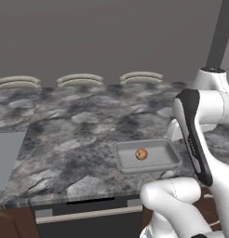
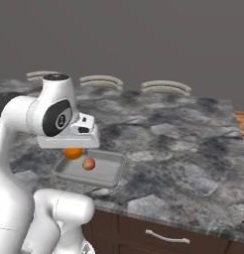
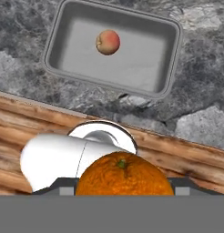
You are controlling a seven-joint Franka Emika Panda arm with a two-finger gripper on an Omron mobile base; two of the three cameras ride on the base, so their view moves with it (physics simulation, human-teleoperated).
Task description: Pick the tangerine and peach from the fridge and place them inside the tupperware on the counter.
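Between the jaws, closed on it, sat the tangerine (image 3: 123,175), held by the gripper (image 2: 73,151) apparently just short of the tupperware. Beyond the jaws, the peach (image 3: 108,42) lay inside that container on the counter (image 2: 183,144).

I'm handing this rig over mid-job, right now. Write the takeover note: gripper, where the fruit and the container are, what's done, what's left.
Gripper: shut on the tangerine, held above the near edge of the counter, just short of the tupperware.
Peach: already lying inside the tupperware, toward its middle.
Tupperware: on the counter near the front edge, upright.
Done: peach delivered; tangerine picked.
Left: carry the tangerine forward over the tupperware, lower it in beside the peach, and release.
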